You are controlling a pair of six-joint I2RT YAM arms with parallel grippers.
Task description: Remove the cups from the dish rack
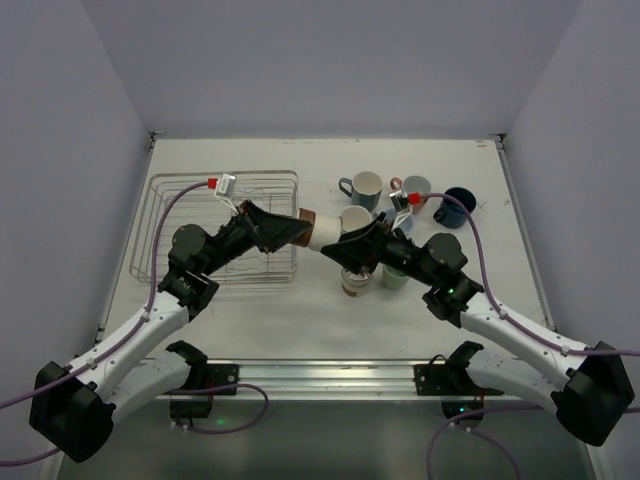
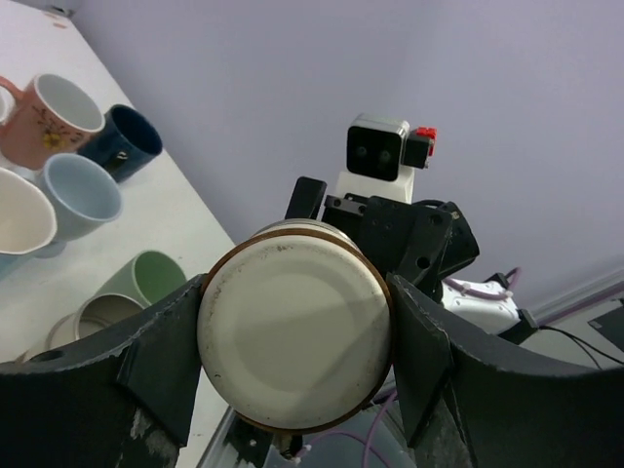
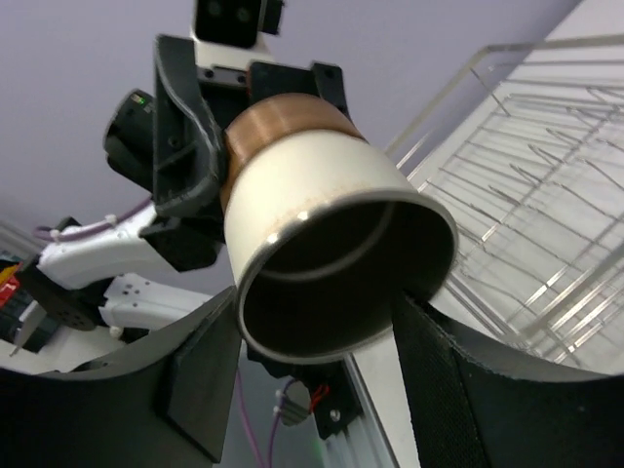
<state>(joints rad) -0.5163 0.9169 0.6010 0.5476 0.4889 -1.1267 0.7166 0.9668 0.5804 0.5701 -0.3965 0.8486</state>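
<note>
A beige cup [image 1: 322,228] with a brown band at its base hangs on its side above the table, between the two arms. My left gripper [image 1: 300,226] is shut on its base end; in the left wrist view the cup's round bottom [image 2: 292,331] fills the space between the dark fingers [image 2: 161,366]. My right gripper [image 1: 338,243] is at the cup's open mouth [image 3: 322,195], one finger [image 3: 210,375] inside and one outside. Whether they press the wall does not show. The silver wire dish rack [image 1: 170,200] stands at the left.
Several cups stand right of the rack: a grey-teal mug [image 1: 362,186], a pink mug [image 1: 412,188], a navy mug [image 1: 455,207], a cream cup [image 1: 355,218], and a pale green tumbler [image 1: 395,277] and a beige tumbler [image 1: 353,282] under my right arm. The rack's wires [image 3: 546,195] lie close beyond the cup.
</note>
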